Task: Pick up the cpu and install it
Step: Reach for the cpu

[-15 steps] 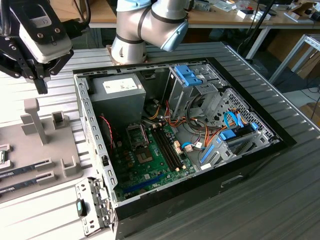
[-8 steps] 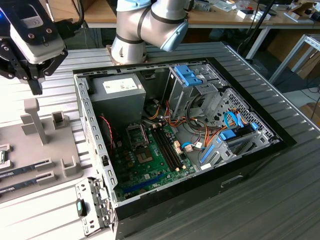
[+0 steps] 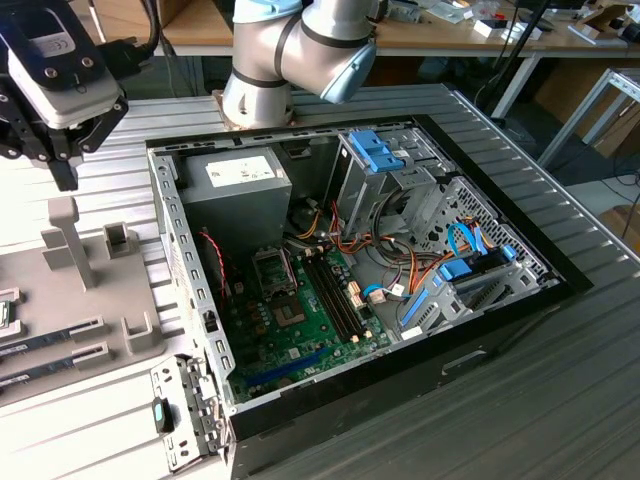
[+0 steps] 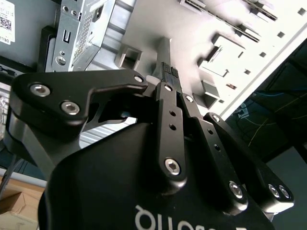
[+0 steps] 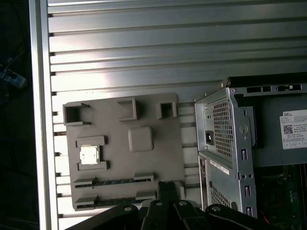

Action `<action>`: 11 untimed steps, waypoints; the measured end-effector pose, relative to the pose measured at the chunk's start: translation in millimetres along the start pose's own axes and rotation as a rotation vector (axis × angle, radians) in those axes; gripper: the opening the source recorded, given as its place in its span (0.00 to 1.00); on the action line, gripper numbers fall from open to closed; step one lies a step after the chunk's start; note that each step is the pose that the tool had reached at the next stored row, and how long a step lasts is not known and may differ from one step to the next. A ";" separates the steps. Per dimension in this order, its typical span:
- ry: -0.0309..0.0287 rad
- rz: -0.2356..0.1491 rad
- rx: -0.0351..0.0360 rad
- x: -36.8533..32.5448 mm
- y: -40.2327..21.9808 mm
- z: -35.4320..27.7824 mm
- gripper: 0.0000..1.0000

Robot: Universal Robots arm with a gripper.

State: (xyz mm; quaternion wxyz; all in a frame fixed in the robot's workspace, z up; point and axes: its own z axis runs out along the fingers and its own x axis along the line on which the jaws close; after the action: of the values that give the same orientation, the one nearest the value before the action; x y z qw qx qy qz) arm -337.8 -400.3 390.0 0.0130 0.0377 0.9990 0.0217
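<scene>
So, gripper (image 5: 165, 188) hung over the grey fixture tray (image 5: 144, 110), jaws together, empty; cpu (image 5: 89, 155) sat in its tray pocket, presumably to keep it square for pickup

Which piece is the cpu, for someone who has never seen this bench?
In the first wrist view, find the open computer case; beside it lies a grey fixture plate. The cpu sits in a bracketed pocket: the only shiny silver square, unlike the matte grey pad and long dark memory sticks.

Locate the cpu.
In the first wrist view, the cpu rests in a pocket of the grey fixture plate, beside the memory sticks, outside the case.
</scene>
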 end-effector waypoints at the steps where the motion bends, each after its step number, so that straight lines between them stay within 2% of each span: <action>1: 0.0000 0.000 0.0000 0.3 0.0 0.0 0.11; 11: -0.0002 0.000 -0.0001 4.6 -0.4 0.1 0.11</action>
State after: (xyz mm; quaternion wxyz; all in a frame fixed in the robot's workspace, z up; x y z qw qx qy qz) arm -342.3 -400.3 389.8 0.0131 0.0377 0.9990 0.0218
